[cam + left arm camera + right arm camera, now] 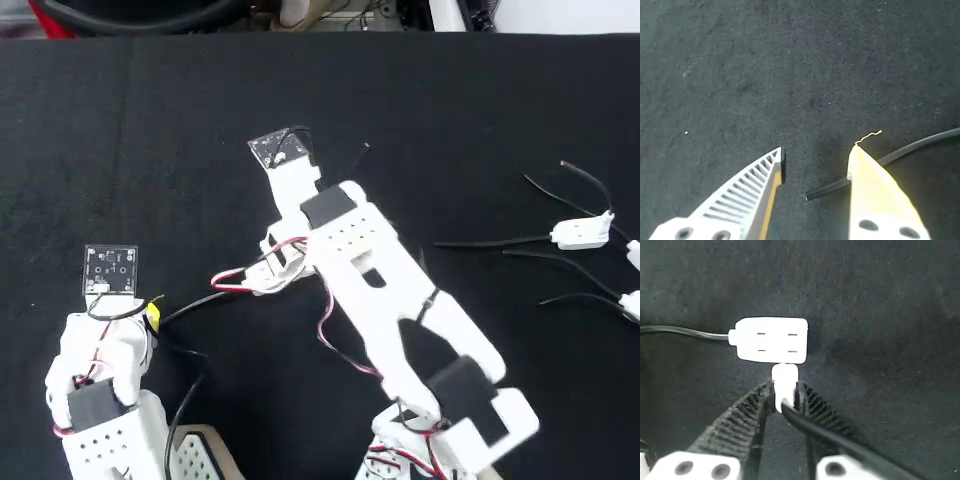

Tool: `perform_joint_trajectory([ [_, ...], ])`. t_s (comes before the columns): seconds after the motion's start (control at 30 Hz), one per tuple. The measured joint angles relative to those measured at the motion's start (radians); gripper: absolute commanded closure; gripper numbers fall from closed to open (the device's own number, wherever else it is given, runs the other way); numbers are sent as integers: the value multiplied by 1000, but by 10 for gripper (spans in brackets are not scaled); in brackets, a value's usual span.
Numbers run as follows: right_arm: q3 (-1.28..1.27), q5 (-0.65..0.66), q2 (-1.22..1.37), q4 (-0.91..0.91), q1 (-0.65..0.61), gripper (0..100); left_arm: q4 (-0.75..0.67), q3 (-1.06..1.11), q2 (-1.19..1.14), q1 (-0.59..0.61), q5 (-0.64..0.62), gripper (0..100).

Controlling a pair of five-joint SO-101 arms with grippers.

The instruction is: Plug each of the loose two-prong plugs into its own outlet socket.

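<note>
Plug (785,374), small and white, up above the black table (150,120), nose toward a socket block. Stretched from the near edge toward the table's middle, the right arm (385,300), white, with red and white wires looping at its side. Folded short at the near left corner, the left arm (100,395). Shut tight on the plug, the right gripper (785,390): black ribbed fingers (747,412) squeezing both flanks, the plug's black cord (830,432) trailing back between them. Part open with nothing in its grasp, the left gripper (818,149): one white finger (747,195), one yellow finger (875,192), tips low over the cloth. Flat on the table, the outlet socket (771,340), a white block with two pairs of slots facing up and a black lead (685,331) leaving one end. Plug's front by the block's long side; no telling whether seated in it. Well apart, toward the table's right edge, a white connector (582,232) and a second connector (630,300), both with thin black cords. Smallest of all, the end of a black cable (826,190) on the cloth between the left gripper's fingers, its length running off past the yellow one.
</note>
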State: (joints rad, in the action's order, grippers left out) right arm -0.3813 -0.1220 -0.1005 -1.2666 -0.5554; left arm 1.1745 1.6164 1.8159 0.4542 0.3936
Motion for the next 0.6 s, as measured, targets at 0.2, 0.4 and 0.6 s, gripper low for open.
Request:
perform_joint_trajectory([
  [0.2,9,0,64,44,0,987,0,0,0,0,0,787],
  [0.4,11,-32,100,106,0,987,0,0,0,0,0,787],
  [0.6,11,-35,106,129,3,987,0,0,0,0,0,787],
])
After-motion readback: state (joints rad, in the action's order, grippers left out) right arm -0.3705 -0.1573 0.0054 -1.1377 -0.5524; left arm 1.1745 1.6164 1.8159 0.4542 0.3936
